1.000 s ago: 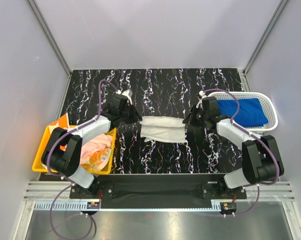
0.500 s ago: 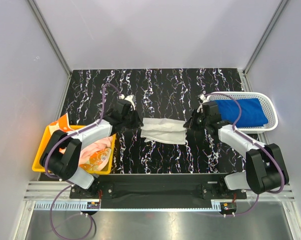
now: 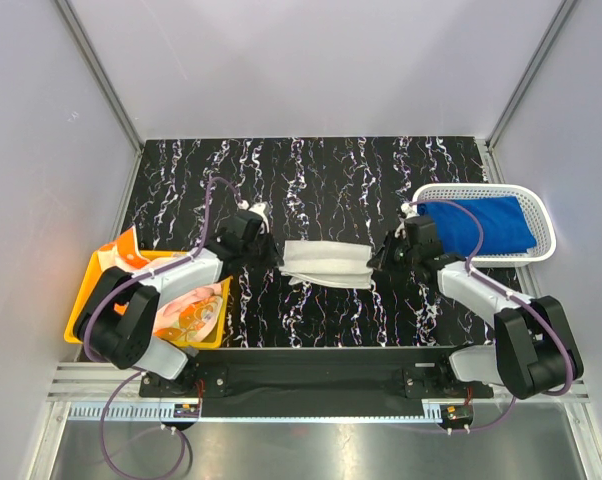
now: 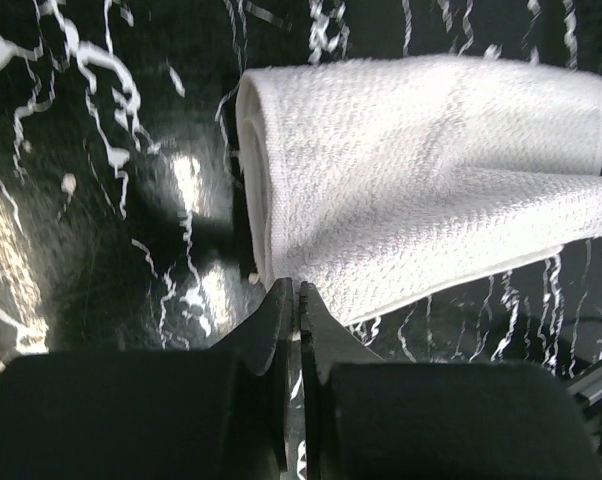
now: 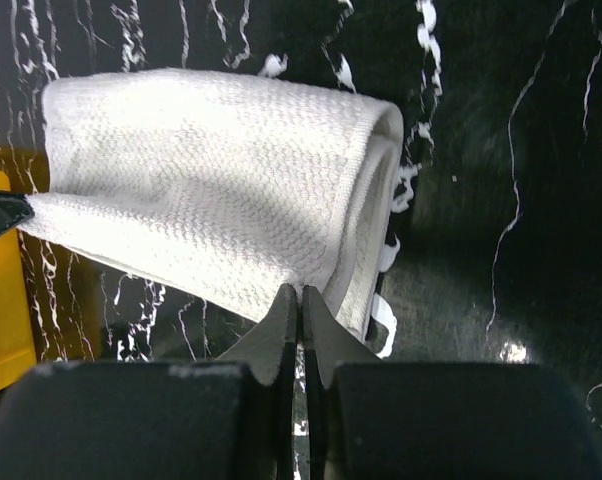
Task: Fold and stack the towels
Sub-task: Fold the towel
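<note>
Left pincer [image 3: 272, 254] clenched on the left end of the white towel [image 3: 326, 262], right pincer [image 3: 377, 257] clenched on its right end. Towel folded, held between both pincers over the worktop [image 3: 321, 170]. Blue towel [image 3: 486, 225] in basket [image 3: 481, 188] beyond right pincer.

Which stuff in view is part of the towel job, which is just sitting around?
Job: folded off-white cloth towel; folded royal blue cloth towel; pink and orange patterned cloth towels.
Just there: yellow plastic bin; white perforated plastic basket; black marbled tabletop.

No text, label, brand, number or sign can be read on anything in view.
</note>
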You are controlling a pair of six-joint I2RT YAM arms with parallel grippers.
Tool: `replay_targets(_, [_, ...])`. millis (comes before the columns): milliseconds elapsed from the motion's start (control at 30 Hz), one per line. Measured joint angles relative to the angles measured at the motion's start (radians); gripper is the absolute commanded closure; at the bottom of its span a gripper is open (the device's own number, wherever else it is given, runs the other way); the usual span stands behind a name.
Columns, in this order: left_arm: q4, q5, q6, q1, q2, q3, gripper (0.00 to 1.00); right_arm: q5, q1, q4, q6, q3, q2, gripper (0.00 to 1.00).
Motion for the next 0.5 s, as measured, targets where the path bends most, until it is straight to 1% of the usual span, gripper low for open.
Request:
replay_targets(133, [-0.001,0.000,-0.001,-0.012,0.000,-0.024,1.00,-0.005,0.007,0.011,0.019,-0.041,-0.001,0.98])
replay_targets(200, [0.000,0.000,0.000,-0.016,0.000,-0.028,1.00,-0.005,0.013,0.012,0.026,-0.056,-0.001,0.93])
replay_targets(267, [0.000,0.000,0.000,-0.018,0.000,-0.031,1.00,-0.004,0.017,0.018,0.035,-0.067,-0.002,0.92])
replay_targets(300, [0.001,0.000,0.000,-0.018,0.000,-0.032,0.98,-0.004,0.019,0.019,0.039,-0.071,-0.002,0.89])
replay_targets(333, [0.002,0.000,0.000,-0.019,0.000,-0.034,0.93,-0.003,0.019,0.023,0.045,-0.074,-0.005,0.82])
replay_targets(367, [0.002,0.000,0.000,-0.020,0.000,-0.036,0.83,-0.002,0.020,0.025,0.050,-0.077,-0.007,0.79])
replay_targets(400, [-0.001,0.000,0.003,-0.021,0.000,-0.036,0.78,0.001,0.020,0.025,0.054,-0.080,-0.012,0.75])
replay_targets(433, [-0.003,-0.001,0.005,-0.021,-0.002,-0.036,0.74,0.003,0.020,0.025,0.059,-0.082,-0.018,0.67])
replay_targets(467, [-0.008,-0.001,0.008,-0.022,-0.005,-0.036,0.69,0.004,0.020,0.024,0.063,-0.082,-0.024,0.63])
replay_targets(500, [-0.014,-0.002,0.013,-0.022,-0.011,-0.036,0.62,0.006,0.020,0.024,0.067,-0.082,-0.031,0.60])
